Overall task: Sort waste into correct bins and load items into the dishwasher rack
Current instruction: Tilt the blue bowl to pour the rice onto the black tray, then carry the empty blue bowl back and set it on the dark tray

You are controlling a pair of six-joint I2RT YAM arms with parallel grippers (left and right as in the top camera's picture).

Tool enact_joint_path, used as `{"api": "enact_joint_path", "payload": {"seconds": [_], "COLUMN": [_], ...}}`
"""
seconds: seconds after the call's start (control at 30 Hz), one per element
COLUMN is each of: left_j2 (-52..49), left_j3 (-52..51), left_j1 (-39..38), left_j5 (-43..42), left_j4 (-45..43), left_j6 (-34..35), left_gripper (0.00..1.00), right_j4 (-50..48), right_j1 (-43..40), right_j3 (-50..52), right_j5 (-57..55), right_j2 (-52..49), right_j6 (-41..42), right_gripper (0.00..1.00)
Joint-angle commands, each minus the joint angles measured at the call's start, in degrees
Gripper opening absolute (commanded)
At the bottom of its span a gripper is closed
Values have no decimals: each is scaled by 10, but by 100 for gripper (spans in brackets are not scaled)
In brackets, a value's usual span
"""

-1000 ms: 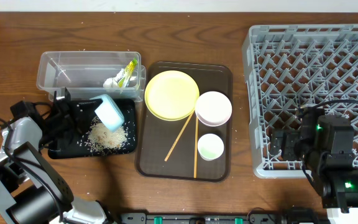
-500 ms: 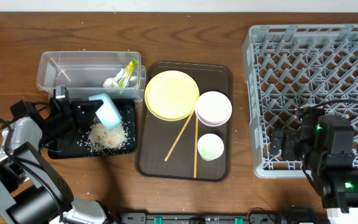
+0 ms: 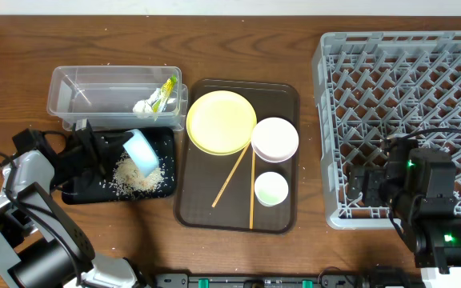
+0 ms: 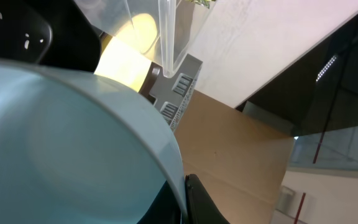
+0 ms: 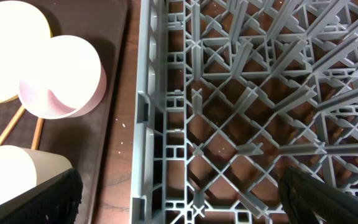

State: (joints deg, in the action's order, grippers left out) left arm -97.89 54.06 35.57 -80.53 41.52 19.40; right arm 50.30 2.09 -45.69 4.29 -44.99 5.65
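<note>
My left gripper [image 3: 117,149] is shut on the rim of the light blue bowl [image 3: 142,151], held tipped over the black tray [image 3: 165,136]; the bowl fills the left wrist view [image 4: 61,143]. Loose rice [image 3: 137,176] lies in the tray. The snack wrapper [image 3: 166,88] and white tissue [image 3: 144,106] lie in the clear tub [image 3: 78,84]. The yellow plate [image 3: 221,121], white bowl [image 3: 274,139], green cup [image 3: 271,189] and chopsticks [image 3: 232,178] sit on the brown tray. My right gripper [image 5: 179,205] is open and empty above the grey rack's [image 3: 406,72] left edge [image 5: 160,124].
The dark brown serving tray [image 3: 282,92] lies between the bins and the rack. In the right wrist view the white bowl [image 5: 64,74], cup [image 5: 17,171] and plate [image 5: 5,50] show left of the rack wall.
My left gripper has tilted and lowered the light blue bowl slightly towards the rice in the black tray. The right arm has not moved.
</note>
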Motion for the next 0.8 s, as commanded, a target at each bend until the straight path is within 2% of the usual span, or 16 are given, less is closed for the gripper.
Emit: {"api": "enact_joint_path", "payload": {"seconds": [0.0, 0.1, 0.2, 0.57, 0.63, 0.77], "left_j2": [-3, -3, -2, 44, 69, 138], "left_j3": [12, 12, 12, 12, 12, 12], "left_j1": [4, 4, 3, -17, -33, -99], "left_j5": [2, -1, -93, -95, -72, 48], "left_j4": [0, -2, -26, -22, -22, -21], "left_j6": [17, 16, -66, -104, -110, -110], "left_gripper": [6, 6, 6, 6, 6, 6], "right_j4": [1, 1, 1, -1, -1, -1], "right_j1": [5, 5, 5, 5, 5, 5], "right_j3": [-10, -10, -10, -10, -10, -10], "right_j5": [3, 3, 3, 3, 3, 3], "right_j2": [1, 1, 1, 1, 1, 1], "right_j6": [1, 1, 1, 1, 1, 1], "right_gripper": [99, 99, 99, 99, 99, 99]}}
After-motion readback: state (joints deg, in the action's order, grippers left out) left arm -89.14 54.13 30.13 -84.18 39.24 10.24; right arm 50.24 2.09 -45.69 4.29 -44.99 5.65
